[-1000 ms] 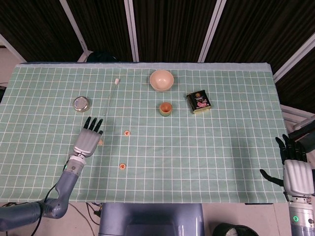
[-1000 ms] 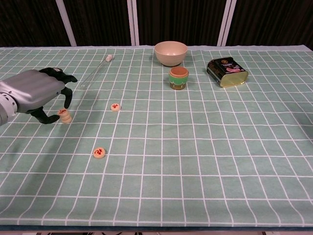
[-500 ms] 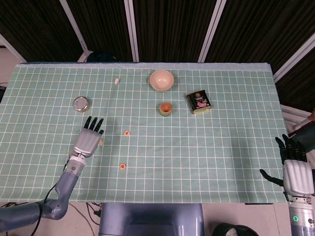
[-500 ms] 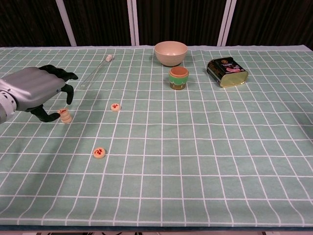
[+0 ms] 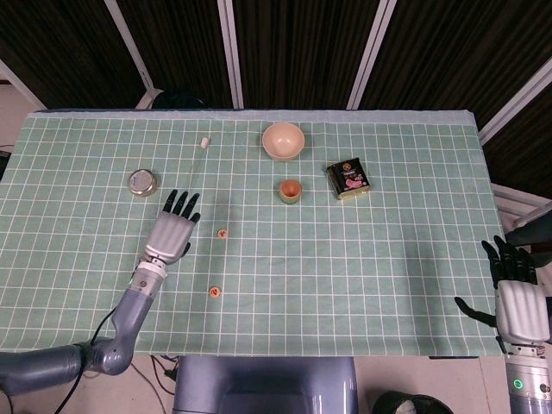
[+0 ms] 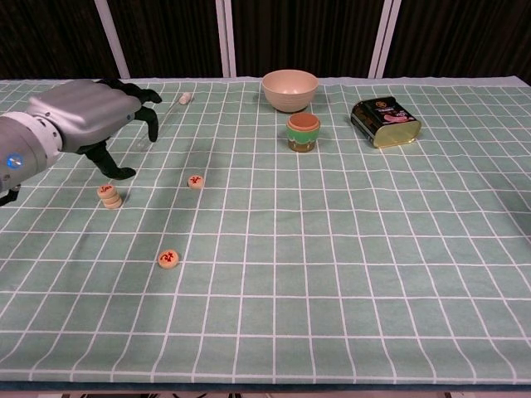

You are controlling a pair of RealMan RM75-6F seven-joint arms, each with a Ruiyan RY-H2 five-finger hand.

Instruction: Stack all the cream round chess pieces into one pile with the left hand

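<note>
Table (image 6: 348, 274): green checked cloth (image 5: 362, 250) covering it.

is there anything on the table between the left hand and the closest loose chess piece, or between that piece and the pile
Nothing visible. The left hand hangs open above the cloth; only bare cloth lies between it and the loose piece, and between that piece and the pile. The glass rod lies farther back.

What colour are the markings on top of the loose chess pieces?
Red, on cream discs; clearest in the chest view on the nearest chess piece.
</note>
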